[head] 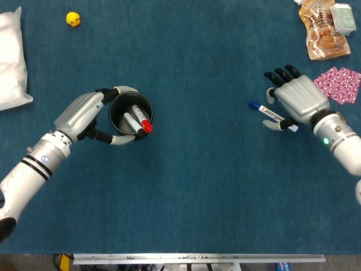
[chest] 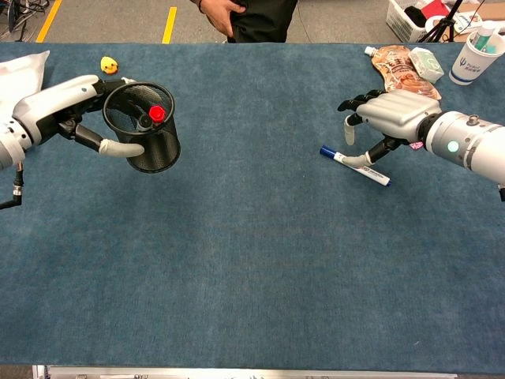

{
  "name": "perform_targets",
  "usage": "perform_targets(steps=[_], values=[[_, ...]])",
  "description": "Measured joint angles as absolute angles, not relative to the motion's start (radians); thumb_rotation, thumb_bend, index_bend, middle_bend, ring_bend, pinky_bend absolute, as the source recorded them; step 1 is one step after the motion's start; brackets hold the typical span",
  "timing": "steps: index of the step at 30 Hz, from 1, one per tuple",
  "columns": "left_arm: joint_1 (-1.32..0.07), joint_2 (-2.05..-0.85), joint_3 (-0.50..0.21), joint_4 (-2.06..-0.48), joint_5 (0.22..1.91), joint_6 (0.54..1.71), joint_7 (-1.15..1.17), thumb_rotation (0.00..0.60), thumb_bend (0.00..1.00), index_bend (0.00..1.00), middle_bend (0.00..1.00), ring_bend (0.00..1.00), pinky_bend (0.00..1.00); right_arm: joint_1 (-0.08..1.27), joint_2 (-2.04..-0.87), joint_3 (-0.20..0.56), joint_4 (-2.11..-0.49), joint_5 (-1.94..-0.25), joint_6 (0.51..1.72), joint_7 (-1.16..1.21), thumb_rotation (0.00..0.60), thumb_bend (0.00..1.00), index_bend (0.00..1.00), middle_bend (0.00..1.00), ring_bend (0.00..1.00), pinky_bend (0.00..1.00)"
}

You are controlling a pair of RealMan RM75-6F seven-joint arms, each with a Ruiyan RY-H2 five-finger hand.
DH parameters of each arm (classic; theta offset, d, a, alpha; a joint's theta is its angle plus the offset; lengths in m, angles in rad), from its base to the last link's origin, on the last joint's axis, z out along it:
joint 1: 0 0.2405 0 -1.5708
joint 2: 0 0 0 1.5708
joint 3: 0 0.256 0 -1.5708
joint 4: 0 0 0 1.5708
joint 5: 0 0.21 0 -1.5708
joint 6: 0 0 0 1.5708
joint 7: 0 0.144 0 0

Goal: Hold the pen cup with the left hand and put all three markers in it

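My left hand [head: 87, 114] [chest: 75, 106] grips the black mesh pen cup [head: 131, 115] [chest: 147, 129] from its left side, fingers wrapped around the wall. Two markers stand inside it, one with a red cap [head: 146, 127] [chest: 157, 114]. A third marker with a blue cap [head: 271, 115] [chest: 353, 165] lies flat on the blue cloth at the right. My right hand [head: 296, 101] [chest: 384, 116] hovers over the middle of that marker with fingers spread and thumb near the barrel, not closed on it.
A brown pouch [head: 322, 29] and a small box [head: 343, 17] lie at the far right, with a pink patterned cloth [head: 342, 83] beside my right hand. A white bag [head: 11, 62] and a yellow toy [head: 73, 19] sit far left. A paper cup [chest: 476, 57] stands far right.
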State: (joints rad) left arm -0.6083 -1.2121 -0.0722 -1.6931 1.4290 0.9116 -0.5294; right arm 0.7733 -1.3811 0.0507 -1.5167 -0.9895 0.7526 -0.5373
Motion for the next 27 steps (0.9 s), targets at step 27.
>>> perform_targets(steps=[27], values=[[-0.596,-1.208,-0.062,-1.672,1.439,0.928,-0.560,0.507,0.16,0.20,0.32,0.26,0.18,0.840,-1.525,0.027,-1.395,-0.932,0.745,-0.549,0.269,0.28,0.41,0.08,0.00,0.00]])
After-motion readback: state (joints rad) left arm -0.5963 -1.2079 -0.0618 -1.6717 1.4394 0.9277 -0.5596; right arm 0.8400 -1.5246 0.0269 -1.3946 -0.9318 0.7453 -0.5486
